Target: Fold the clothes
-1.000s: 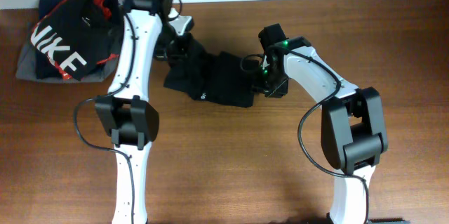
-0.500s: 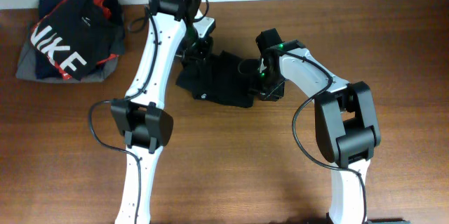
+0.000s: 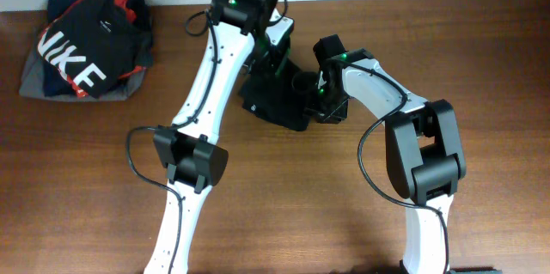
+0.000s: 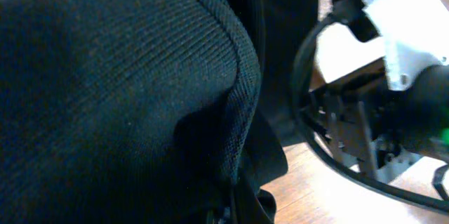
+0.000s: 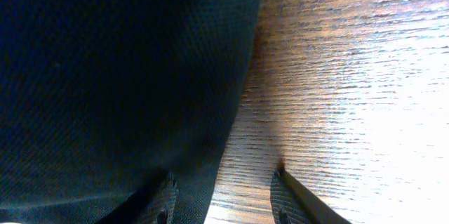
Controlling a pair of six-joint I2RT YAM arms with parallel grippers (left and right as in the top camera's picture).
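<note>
Black T-shirt lies bunched mid-table toward the far edge, squeezed between the two claws. Left gripper sits over its far part, pressed together on a fold of the cloth; the left wrist view is filled with the ribbed hem hanging right at the lens. Right gripper is at the shirt's right edge, fingers spread and low over the wood. Cloth reaches one finger and bare table shows between them, so nothing is clamped. The bundle looks shorter left-to-right, though that is hard to be sure of. The left claw has the cloth, so the fold likely runs from it toward the right arm, which stands close in that path — collision risk. NIKE garment atop grey garment sits far left, well apart — no obstacle.
</note>
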